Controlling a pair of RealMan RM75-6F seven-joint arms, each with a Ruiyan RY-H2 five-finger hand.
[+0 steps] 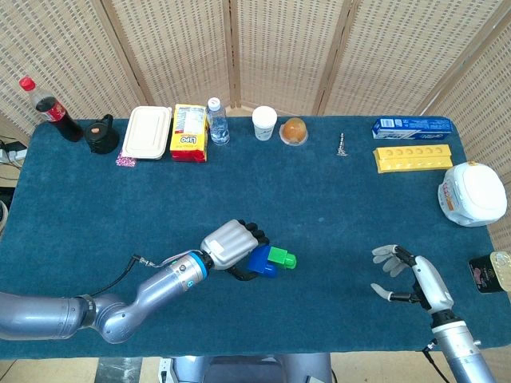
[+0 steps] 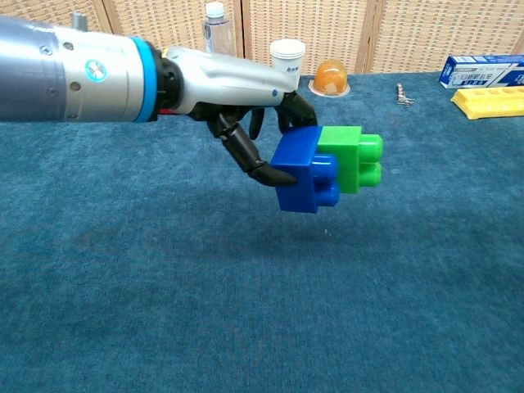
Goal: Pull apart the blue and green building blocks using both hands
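My left hand point(image 1: 234, 243) point(image 2: 246, 98) grips the blue block point(image 1: 260, 262) point(image 2: 304, 169) and holds it in the air above the table's front middle. The green block point(image 1: 282, 258) point(image 2: 354, 157) is still joined to the blue one and sticks out to the right of it, untouched by any finger. My right hand point(image 1: 413, 272) shows only in the head view, near the front right of the table, with its fingers spread and nothing in them. It is well to the right of the blocks.
Along the back edge stand a cola bottle point(image 1: 52, 110), a white lunch box point(image 1: 148, 132), a yellow Lipo box point(image 1: 189, 132), a water bottle point(image 1: 216, 121), a paper cup point(image 1: 264, 123) and an orange cup point(image 1: 294, 131). A yellow tray point(image 1: 413, 157), blue box point(image 1: 411, 125) and white container point(image 1: 472, 194) sit right.
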